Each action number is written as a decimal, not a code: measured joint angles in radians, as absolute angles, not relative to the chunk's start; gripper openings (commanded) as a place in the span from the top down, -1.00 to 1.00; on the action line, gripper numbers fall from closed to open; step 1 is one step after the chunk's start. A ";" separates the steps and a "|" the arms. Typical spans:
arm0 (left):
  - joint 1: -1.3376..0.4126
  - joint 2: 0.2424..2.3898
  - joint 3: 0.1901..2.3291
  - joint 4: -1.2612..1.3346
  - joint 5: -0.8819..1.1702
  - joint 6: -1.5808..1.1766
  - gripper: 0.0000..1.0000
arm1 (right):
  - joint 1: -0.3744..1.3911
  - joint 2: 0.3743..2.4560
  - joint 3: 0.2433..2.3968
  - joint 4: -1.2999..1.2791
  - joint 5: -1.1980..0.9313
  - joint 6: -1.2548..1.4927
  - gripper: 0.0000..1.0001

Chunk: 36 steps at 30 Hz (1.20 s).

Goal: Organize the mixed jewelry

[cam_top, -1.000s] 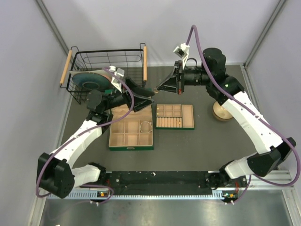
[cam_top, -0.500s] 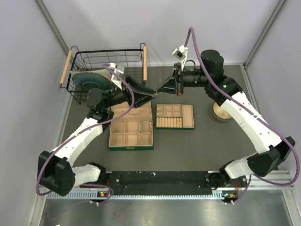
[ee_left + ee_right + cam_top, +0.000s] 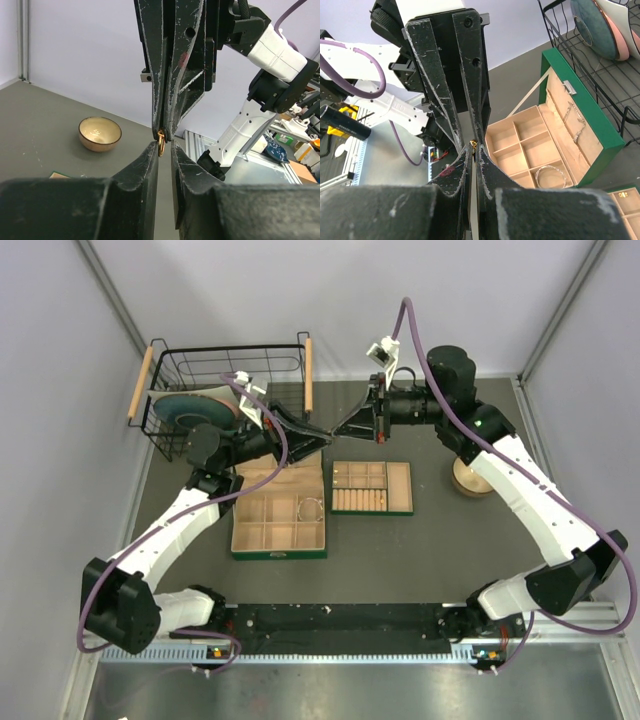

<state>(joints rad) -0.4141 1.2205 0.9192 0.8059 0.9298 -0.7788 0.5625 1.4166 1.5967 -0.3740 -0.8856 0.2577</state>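
**Gold ring (image 3: 161,136): handover in mid-air**

Pinched at the closed tips of the right gripper (image 3: 474,149), raised beyond the open green box (image 3: 278,554). The left gripper (image 3: 164,150) has been brought up to meet it and its jaws narrowed. A slight gap is still seen either side of the ring. Transfer is judged imminent; no compartment has been reached yet.

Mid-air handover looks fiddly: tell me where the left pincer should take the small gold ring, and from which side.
Take the small gold ring by the free arc protruding from the shut right pincer. Bring the left pincer in tip to tip from the opposite side: the ring sits edge-on, flat faces toward its fingers.
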 measured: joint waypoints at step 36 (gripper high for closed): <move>-0.418 1.200 1.055 0.353 0.954 -0.447 1.00 | 0.567 1.347 1.606 -0.495 -0.754 0.083 0.09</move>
<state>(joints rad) -0.4179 1.2003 1.0546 0.3527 0.9543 -0.4473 0.5674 1.3472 1.6062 -0.4953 -0.7544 0.0834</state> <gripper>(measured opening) 0.012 0.451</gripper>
